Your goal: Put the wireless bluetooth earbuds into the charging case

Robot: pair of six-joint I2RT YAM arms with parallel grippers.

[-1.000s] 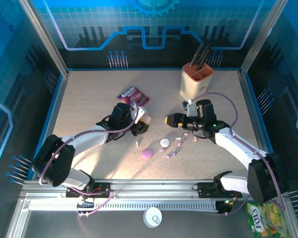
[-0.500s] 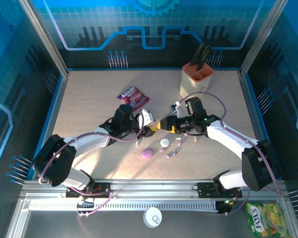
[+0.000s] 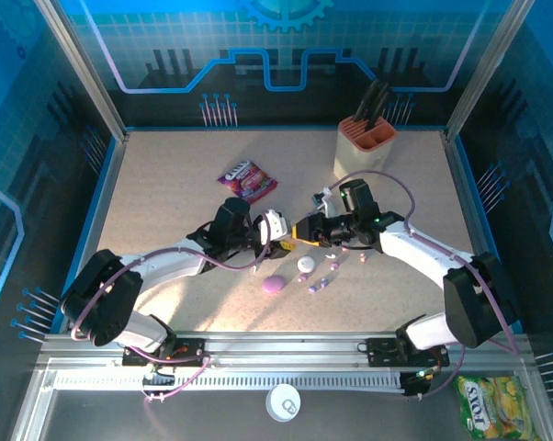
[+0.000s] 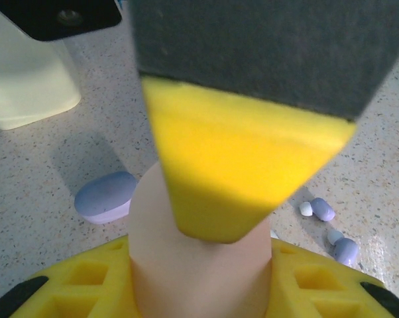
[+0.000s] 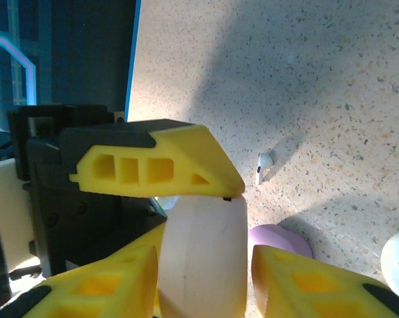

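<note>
- Over the last second the right gripper has moved left to meet the left gripper, its jaws narrowing.
- Left gripper clamps a smooth, rounded pale pink case. The right jaws flank it closely; contact cannot be determined.
- Right wrist view: white earbud loose on the speckled table.
- Left wrist view: lilac earbuds lie loose there too.
</note>
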